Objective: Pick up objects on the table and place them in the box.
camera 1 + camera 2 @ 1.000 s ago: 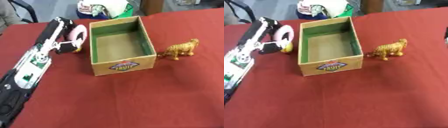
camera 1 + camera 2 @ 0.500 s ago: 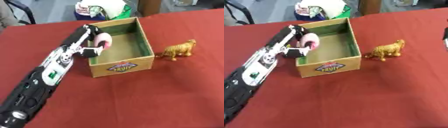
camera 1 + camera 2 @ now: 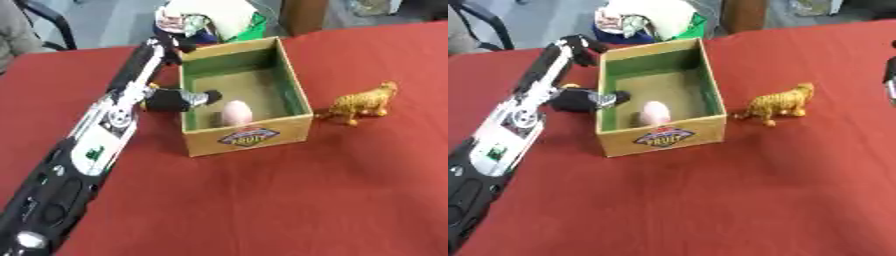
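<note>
Red tabletop carries one cardboard box, open-topped, green inside walls, brownish floor, a printed label on its near face. The box sits slightly askew, long axis running away from the camera.

Pink egg-shaped object lies inside the box, on the floor near the front wall and toward the left wall. Nothing holds it; it is clear of the hand.

Left hand is at the left wall of the box, roughly halfway along it. Dark palm is outside the wall; one silver-tipped part of the fingers reaches over the rim into the box, just short of the pink object and not touching it. Fingers look spread and relaxed, clamped on nothing. A small yellow patch shows just beside the hand on the outer side; cannot tell what it is. Left arm runs from the lower left corner diagonally up to the box, black with a white and silver section. Another dark part of it sits near the far left corner of the box.

Toy tiger, orange-yellow with dark markings, stands on the tabletop to the right of the box, near its front right corner, apart from the wall, head pointing right and away.

Right hand: only a dark sliver at the right edge of the right eye view; finger state cannot be told.

Beyond the far edge of the tabletop, behind the box, a white and green bundle.
</note>
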